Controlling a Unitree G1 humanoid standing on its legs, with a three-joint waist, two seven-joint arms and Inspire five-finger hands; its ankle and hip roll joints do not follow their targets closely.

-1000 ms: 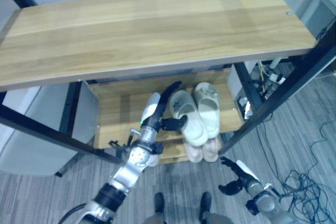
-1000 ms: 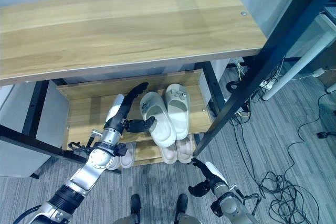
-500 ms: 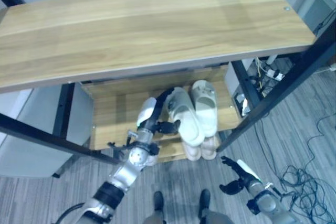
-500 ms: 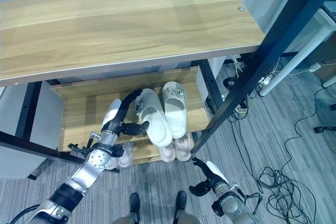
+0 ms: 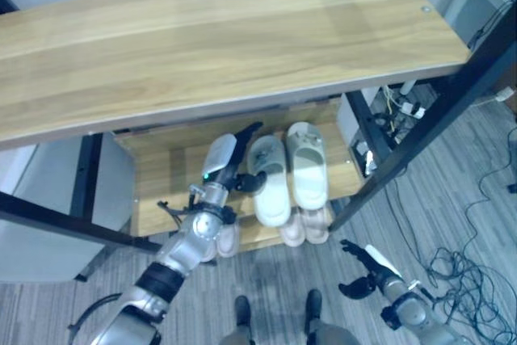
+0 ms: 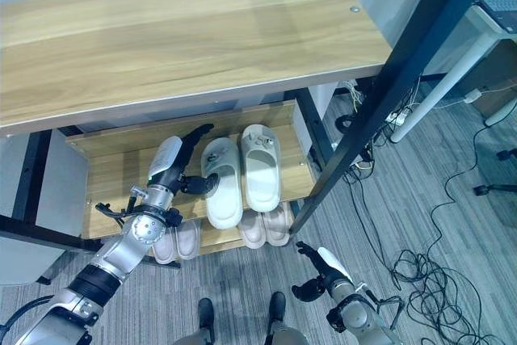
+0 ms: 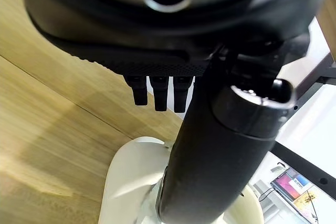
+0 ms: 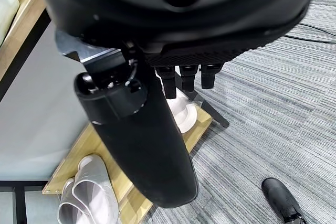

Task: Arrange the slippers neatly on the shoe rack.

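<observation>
Left hand (image 6: 171,169) fingers straight, thumb touching slipper (image 6: 221,187) on rack shelf (image 6: 113,171); right hand (image 6: 323,274) relaxed.

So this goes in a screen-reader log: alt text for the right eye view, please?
The left hand reaches onto the shoe rack's middle shelf, thumb against the left of two white slippers lying side by side. More slippers sit below; the right hand hangs low over the grey floor.
</observation>
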